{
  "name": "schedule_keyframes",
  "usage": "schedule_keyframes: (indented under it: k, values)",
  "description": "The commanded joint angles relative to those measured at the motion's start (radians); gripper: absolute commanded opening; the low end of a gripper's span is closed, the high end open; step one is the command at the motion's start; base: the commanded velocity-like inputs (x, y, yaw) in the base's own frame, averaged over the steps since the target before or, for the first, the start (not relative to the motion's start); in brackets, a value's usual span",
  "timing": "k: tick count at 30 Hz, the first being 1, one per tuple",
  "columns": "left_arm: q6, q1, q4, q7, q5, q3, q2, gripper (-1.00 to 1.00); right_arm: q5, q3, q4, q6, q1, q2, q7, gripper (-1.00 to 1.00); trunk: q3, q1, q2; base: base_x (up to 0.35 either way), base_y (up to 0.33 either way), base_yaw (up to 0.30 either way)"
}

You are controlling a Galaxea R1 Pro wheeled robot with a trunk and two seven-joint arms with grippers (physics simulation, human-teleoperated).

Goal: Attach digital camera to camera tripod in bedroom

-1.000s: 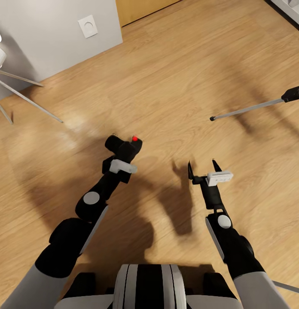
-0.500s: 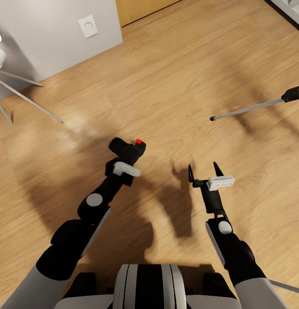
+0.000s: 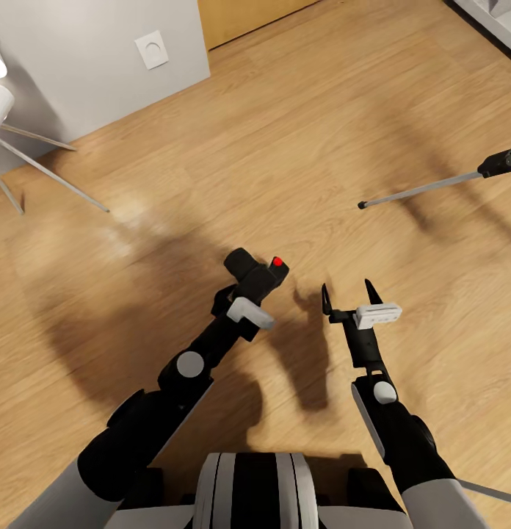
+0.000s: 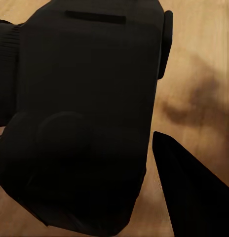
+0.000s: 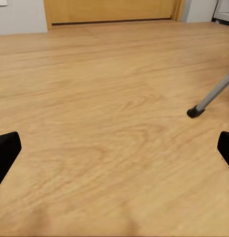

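My left gripper [image 3: 253, 285] is shut on the digital camera [image 3: 257, 275], a black boxy body with a red button on top, held above the wooden floor. In the left wrist view the digital camera [image 4: 85, 113] sits right against the lens, with one dark finger [image 4: 188, 192] beside it. My right gripper [image 3: 347, 292] stands open with nothing between its fingers, just right of the camera. One silver leg of the camera tripod [image 3: 424, 189] with a black foot slants across the floor at the far right. In the right wrist view that tripod leg [image 5: 211, 95] lies ahead.
A grey wall with a white socket plate [image 3: 152, 49] stands at the far left, next to an oak door [image 3: 241, 15]. Thin metal legs of a white piece of furniture [image 3: 42, 169] splay at the left edge. Grey shelving [image 3: 498, 11] sits at the far right corner.
My left arm has carried the camera to the right and a little nearer, closer to the right gripper. The right gripper has barely moved.
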Motion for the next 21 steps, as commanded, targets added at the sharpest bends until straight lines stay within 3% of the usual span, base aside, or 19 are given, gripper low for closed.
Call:
schedule_keyframes:
  k: [1,12,13,17,21]
  values:
    - [0.007,-0.001,-0.001,0.001,-0.011,-0.004,0.001,-1.00,0.008,0.001,0.000,-0.003,0.000,-0.001,-0.005,1.00,0.004,-0.001,0.000,0.000,0.000,0.000]
    - [0.007,-0.001,-0.002,0.002,-0.011,0.004,-0.003,-1.00,0.008,0.001,0.000,-0.004,0.000,-0.001,-0.005,1.00,0.046,-0.006,0.003,0.000,0.000,0.000]
    - [0.007,-0.001,-0.002,0.002,-0.011,0.025,-0.003,-1.00,0.008,0.001,0.000,-0.004,0.000,-0.001,-0.005,1.00,0.050,-0.006,0.003,0.000,0.000,0.000]
    - [0.007,-0.001,-0.002,0.001,-0.011,0.045,-0.003,-1.00,0.008,0.001,0.000,-0.004,0.000,-0.001,-0.005,1.00,0.065,-0.008,0.004,0.000,0.000,0.000]
    - [0.008,-0.001,-0.002,0.002,-0.010,0.095,-0.003,-1.00,0.009,0.001,0.000,-0.004,0.000,-0.001,-0.005,1.00,0.081,-0.010,0.005,0.000,0.000,0.000]
